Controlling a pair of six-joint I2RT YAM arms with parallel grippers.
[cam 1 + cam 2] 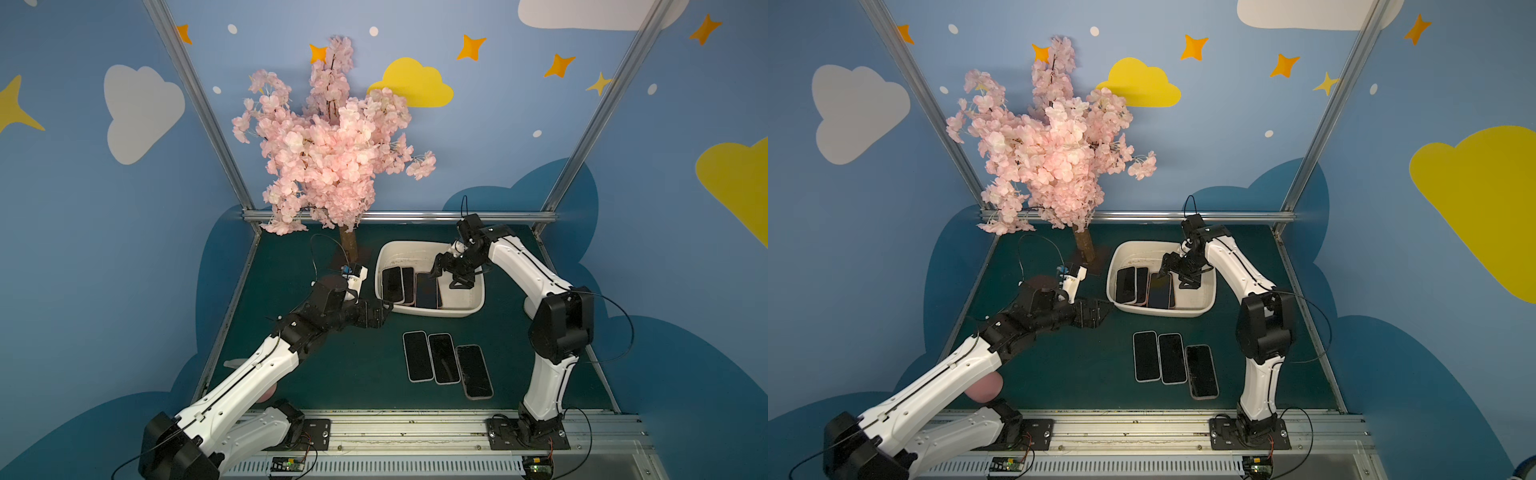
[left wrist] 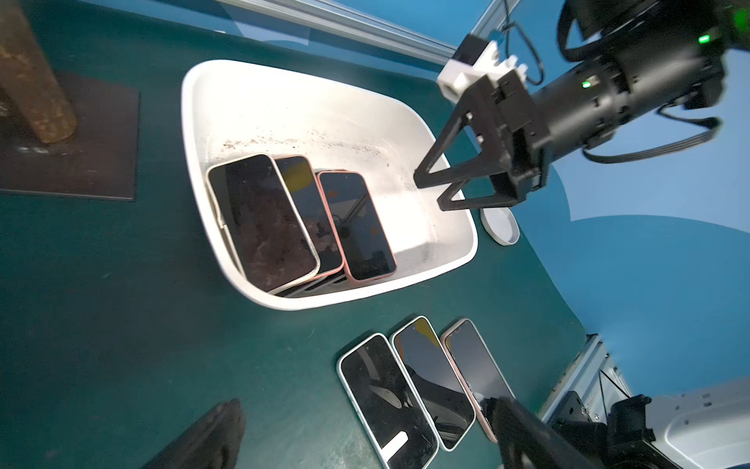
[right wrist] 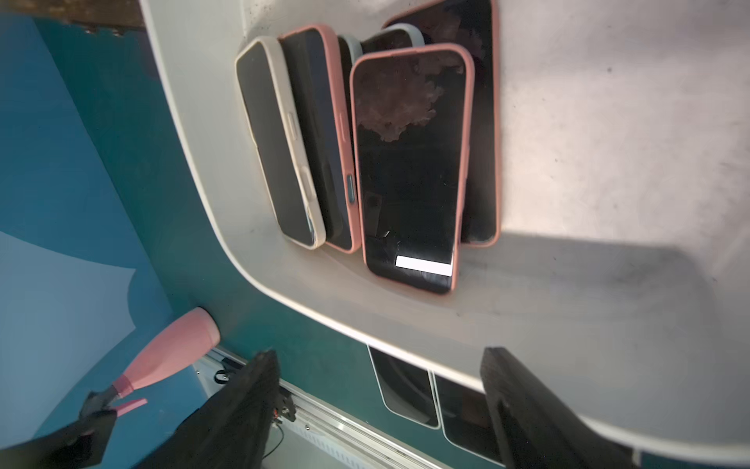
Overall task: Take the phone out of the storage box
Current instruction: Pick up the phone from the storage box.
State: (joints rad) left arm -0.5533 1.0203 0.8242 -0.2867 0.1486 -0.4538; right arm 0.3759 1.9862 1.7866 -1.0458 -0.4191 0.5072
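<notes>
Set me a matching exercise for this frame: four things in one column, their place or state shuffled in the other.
1 right gripper
2 left gripper
3 storage box
4 row of three phones

a lying flat on the mat
b open, outside the box by its wall
c open, over the box
d holds several phones

Pairs: 1-c, 2-b, 3-d, 4-a

Dark green tabletop (image 1: 353, 374) with storage box (image 1: 432, 311), three phones (image 1: 444, 358), tree base plate (image 2: 101, 162)
</notes>
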